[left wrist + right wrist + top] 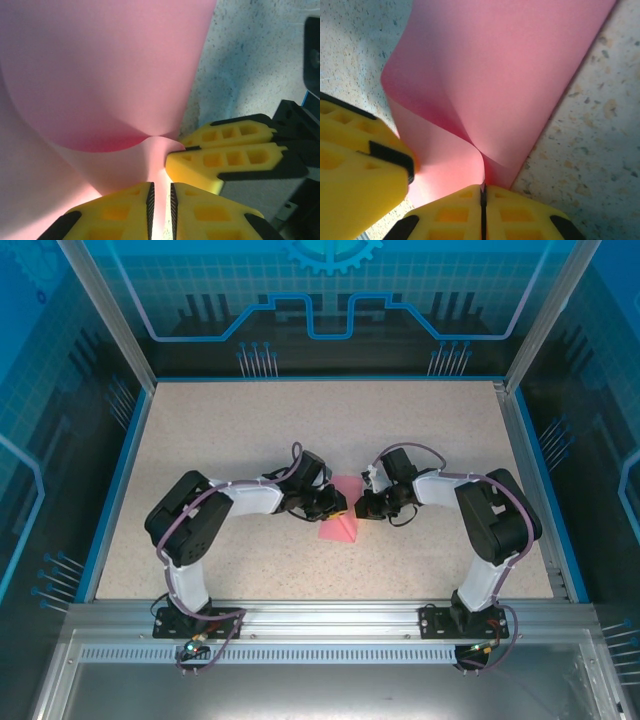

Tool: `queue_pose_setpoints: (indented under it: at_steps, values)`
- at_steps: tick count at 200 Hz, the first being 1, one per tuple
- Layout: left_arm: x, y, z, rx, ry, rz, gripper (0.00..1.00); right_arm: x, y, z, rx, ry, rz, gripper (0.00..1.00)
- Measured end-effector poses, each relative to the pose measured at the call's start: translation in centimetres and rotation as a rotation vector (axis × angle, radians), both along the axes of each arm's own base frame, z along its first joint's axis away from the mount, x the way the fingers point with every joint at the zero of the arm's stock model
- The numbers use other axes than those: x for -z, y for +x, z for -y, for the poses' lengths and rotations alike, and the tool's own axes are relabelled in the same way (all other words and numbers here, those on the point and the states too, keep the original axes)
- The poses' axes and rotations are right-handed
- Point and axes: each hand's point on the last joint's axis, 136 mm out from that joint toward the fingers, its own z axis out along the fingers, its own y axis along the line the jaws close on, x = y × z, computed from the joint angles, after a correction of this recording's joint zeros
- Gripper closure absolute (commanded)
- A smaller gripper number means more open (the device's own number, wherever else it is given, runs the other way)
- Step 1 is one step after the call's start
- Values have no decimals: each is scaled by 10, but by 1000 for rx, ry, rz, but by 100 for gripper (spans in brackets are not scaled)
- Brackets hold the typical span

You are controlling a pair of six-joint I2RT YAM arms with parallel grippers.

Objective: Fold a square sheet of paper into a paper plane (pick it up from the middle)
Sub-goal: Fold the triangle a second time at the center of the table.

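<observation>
The square sheet of paper (341, 527) is pink and sits at the table's middle, bowed up into a ridge between the two grippers. My left gripper (336, 504) comes in from the left. In the left wrist view its yellow jaws (161, 189) stand a narrow slit apart, with the paper's (100, 75) raised fold ahead of them, running to the right gripper's tips. My right gripper (362, 506) faces it from the right, with its jaws (483, 190) pressed shut on a curled edge of the paper (505, 65). The two grippers nearly touch at the tips. No folded paper plane shape is in view.
The speckled beige table (230, 420) is edged by a blue rim (118, 475) and transparent walls. An aluminium rail (320, 615) carrying both arm bases runs along the near edge. In the left wrist view the right gripper (176, 150) sits just beyond my left fingertips.
</observation>
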Motion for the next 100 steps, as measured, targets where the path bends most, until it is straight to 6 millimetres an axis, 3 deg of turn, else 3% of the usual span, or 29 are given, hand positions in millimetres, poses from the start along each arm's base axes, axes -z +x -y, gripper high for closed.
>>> queue_pose_setpoints:
  at_steps: [100]
  values:
    - [9,0,0,-6,8,-17,82,-3,6,-3,0,5,10,92]
